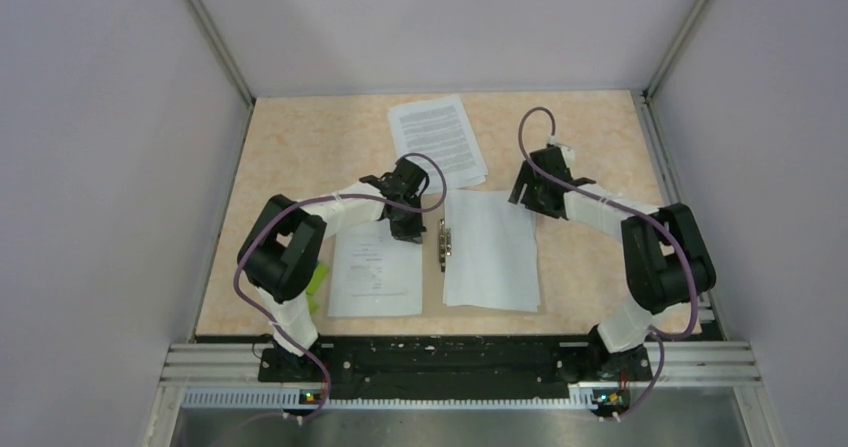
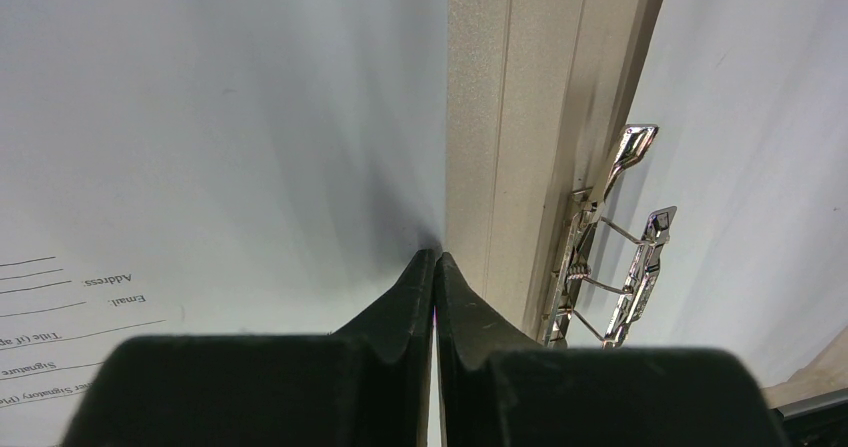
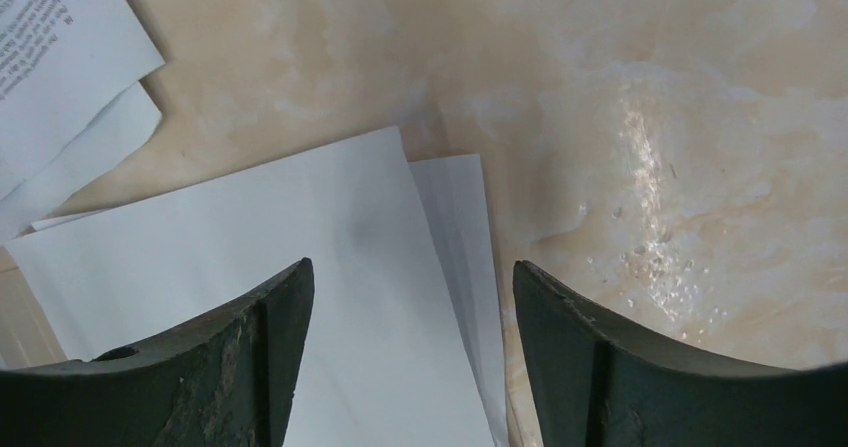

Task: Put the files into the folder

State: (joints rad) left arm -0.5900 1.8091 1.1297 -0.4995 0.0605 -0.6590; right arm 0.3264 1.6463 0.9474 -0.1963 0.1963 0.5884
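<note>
**Top external view.** The folder (image 1: 431,279) lies open on the table (image 1: 300,147), with its metal clip (image 1: 443,245) at the spine. Left of the clip a form sheet (image 1: 375,272) covers one leaf, and right of it blank sheets (image 1: 492,252) cover the other. Beyond the clip a printed stack (image 1: 437,139) lies on the bare table. The left end effector (image 1: 408,225) is just left of the clip. The right end effector (image 1: 528,182) is to the clip's far right.

**Left wrist view.** The left end effector (image 2: 435,265) is closed, tips together, at the form sheet (image 2: 200,117) edge. This is just left of the folder (image 2: 500,117) spine and clip (image 2: 610,247). The blank sheets (image 2: 760,117) lie right of the clip.

**Right wrist view.** The right end effector (image 3: 410,272) is open and holds nothing, its fingers wide apart above the blank sheets (image 3: 250,247) at their corner. The printed stack (image 3: 50,47) and table (image 3: 650,87) lie beyond.
</note>
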